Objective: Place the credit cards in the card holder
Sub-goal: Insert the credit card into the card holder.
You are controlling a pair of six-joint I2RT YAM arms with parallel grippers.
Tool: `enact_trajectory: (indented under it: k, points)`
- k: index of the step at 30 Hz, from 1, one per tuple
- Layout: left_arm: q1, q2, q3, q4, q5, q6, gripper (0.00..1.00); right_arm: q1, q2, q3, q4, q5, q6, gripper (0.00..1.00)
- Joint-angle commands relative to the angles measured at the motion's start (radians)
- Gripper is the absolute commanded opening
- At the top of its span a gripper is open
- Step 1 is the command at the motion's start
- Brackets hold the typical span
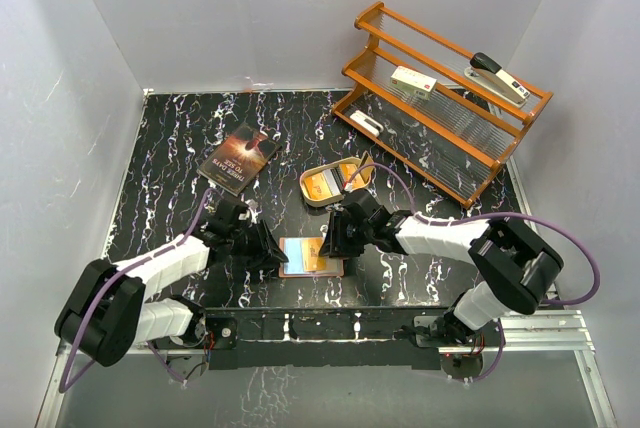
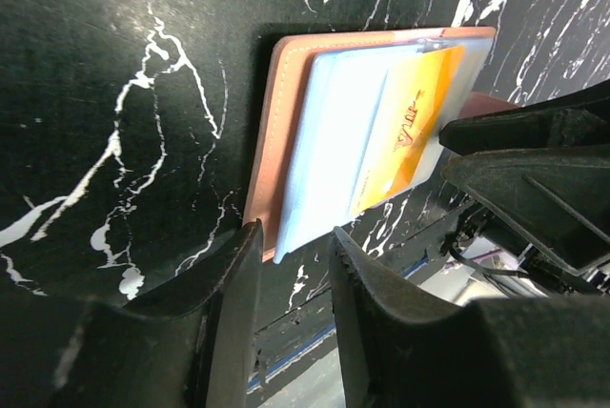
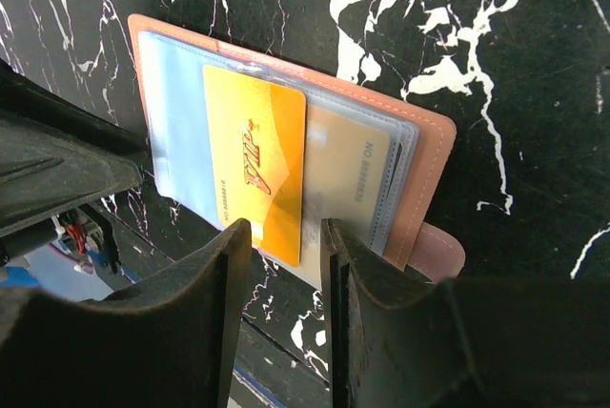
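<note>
Near centre of the table point(image 1: 180, 168), left gripper point(image 2: 294, 236) and right gripper point(image 3: 284, 232) stand part-open, clasping nothing, at the left and right edges of the open card holder point(image 3: 429, 155) (lying flat), credit cards point(image 2: 329, 141) across its sleeves, orange card point(image 3: 255, 160) marked "VIP"; book point(image 1: 238, 160) farther back, title unreadable.

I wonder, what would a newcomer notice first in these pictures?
The open reddish-brown card holder lies near-centre on the table between the left gripper and right gripper, a bright orange card in its clear pocket. Behind it sits an oval tin, and a wooden rack bearing a stapler stands far right.
</note>
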Motion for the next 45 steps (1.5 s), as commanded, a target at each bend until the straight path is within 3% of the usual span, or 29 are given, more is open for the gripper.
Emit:
enact_trajectory:
  k: [1, 9, 16, 35, 45]
  points:
    - [-0.003, -0.002, 0.019, -0.039, -0.03, 0.019, 0.3, 0.007, 0.014, 0.032, 0.029, -0.004, -0.006, 0.34]
    - [-0.003, 0.061, -0.002, 0.031, 0.014, 0.017, 0.17, 0.027, 0.052, 0.043, 0.058, -0.03, 0.0, 0.34]
    - [-0.003, 0.063, -0.006, 0.042, 0.028, 0.015, 0.14, 0.039, 0.09, 0.076, 0.086, -0.055, 0.0, 0.34]
    - [-0.006, 0.059, -0.029, 0.081, 0.045, -0.006, 0.12, 0.075, 0.172, 0.131, 0.173, -0.113, -0.035, 0.34]
    - [-0.006, 0.053, -0.018, 0.059, 0.036, -0.001, 0.13, 0.077, 0.11, 0.127, 0.146, -0.037, -0.049, 0.36]
